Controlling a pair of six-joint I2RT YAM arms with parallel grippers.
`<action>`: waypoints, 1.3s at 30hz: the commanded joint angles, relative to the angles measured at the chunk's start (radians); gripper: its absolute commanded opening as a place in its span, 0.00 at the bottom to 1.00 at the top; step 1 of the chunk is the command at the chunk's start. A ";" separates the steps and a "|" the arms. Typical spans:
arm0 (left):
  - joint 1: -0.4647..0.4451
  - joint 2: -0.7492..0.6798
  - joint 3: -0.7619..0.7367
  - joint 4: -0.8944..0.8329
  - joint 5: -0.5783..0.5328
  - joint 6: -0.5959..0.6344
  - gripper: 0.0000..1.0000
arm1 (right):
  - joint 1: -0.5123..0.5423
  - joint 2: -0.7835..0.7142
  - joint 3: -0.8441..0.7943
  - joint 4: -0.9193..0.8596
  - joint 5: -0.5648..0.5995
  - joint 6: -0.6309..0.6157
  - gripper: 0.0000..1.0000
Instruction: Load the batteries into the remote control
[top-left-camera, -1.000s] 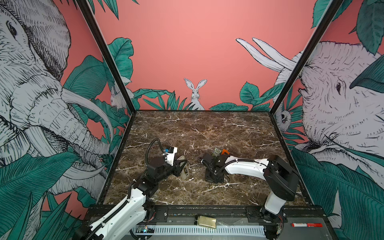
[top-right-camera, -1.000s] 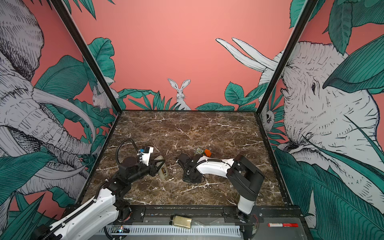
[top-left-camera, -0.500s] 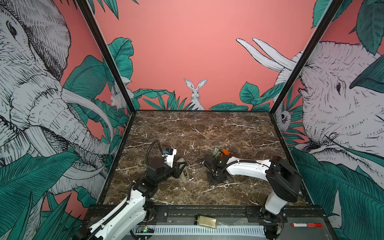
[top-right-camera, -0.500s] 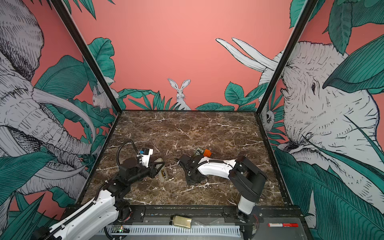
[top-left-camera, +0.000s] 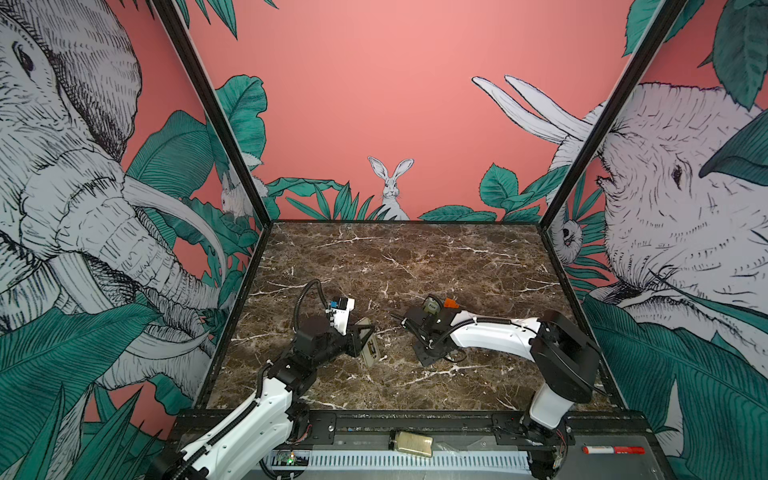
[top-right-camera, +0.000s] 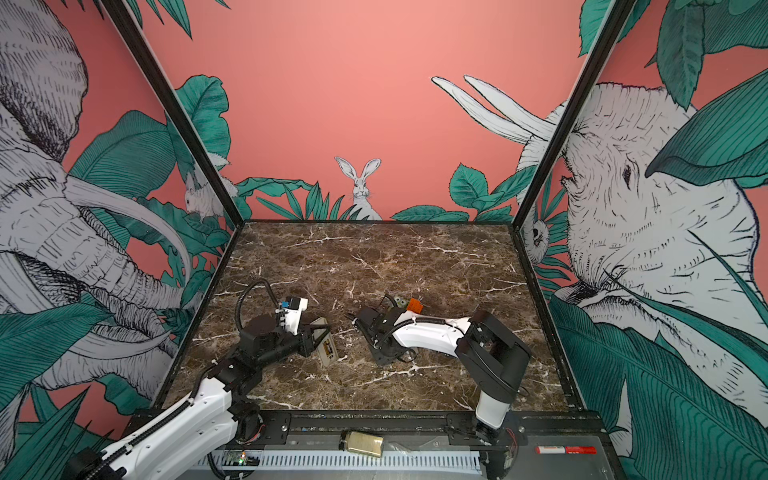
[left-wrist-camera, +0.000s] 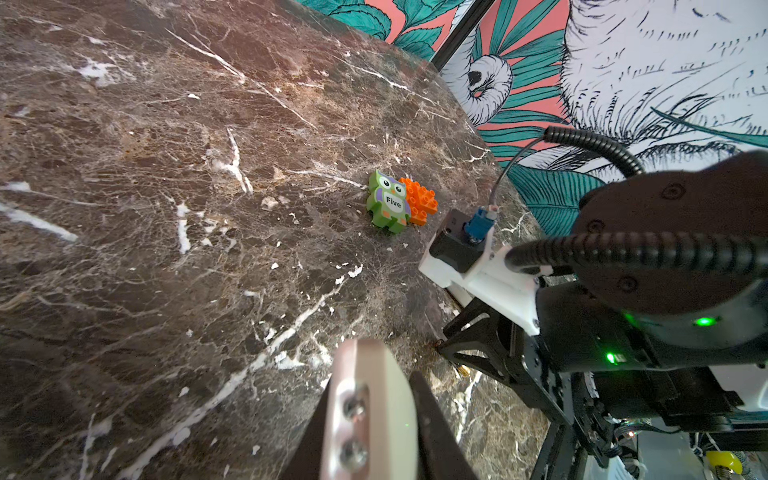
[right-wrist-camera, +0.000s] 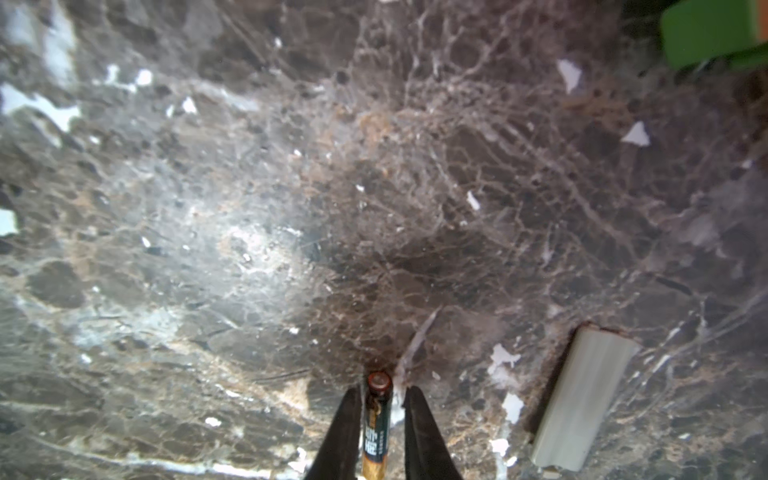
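My left gripper (top-left-camera: 360, 338) is shut on the remote control (top-left-camera: 369, 344), a slim white handset held tilted just above the marble at the front left; both top views show this. The left wrist view shows its pale end (left-wrist-camera: 386, 407) clamped between the dark fingers. In the right wrist view one of the batteries (right-wrist-camera: 377, 411), dark with a gold end, stands between my right gripper's (right-wrist-camera: 383, 388) fingers. One finger touches it and a thin gap shows at the other. In a top view the right gripper (top-left-camera: 409, 323) sits low over the marble, right of the remote.
A green owl block (left-wrist-camera: 388, 201) and an orange brick (left-wrist-camera: 419, 199) lie together just behind the right gripper. A pale flat strip (right-wrist-camera: 582, 395) lies on the marble beside the battery. A yellowish jar (top-left-camera: 411, 440) and a red marker (top-left-camera: 613, 449) rest on the front rail.
The right gripper's jaws have parted slightly around the battery. Both arms have hardly moved, and the left still holds the remote in the same place.
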 joint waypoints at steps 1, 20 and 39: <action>0.001 0.005 0.021 0.046 0.003 -0.007 0.00 | -0.005 0.014 0.018 -0.012 0.021 -0.031 0.23; 0.001 0.008 0.012 0.102 0.033 0.015 0.00 | -0.005 -0.234 -0.091 0.060 -0.037 0.010 0.56; -0.006 0.023 -0.007 0.223 0.087 -0.019 0.00 | -0.006 -0.251 -0.174 0.044 -0.061 0.064 0.60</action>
